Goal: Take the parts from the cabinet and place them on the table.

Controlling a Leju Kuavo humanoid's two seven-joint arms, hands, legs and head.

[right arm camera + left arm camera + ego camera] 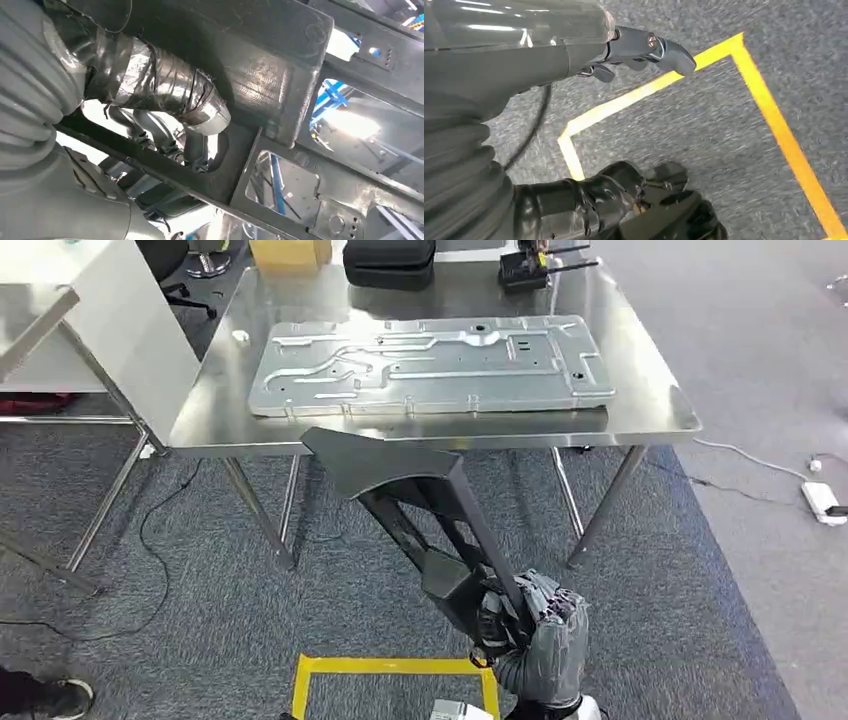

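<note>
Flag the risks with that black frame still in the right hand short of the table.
1. The black frame part is held by the right hand at one end only, so its far end could sag or twist in the grip.
2. That far end sits level with the steel table edge and may strike it unless lifted.
3. The silver panel covers part of the tabletop, leaving less bare room to set it down.
</note>
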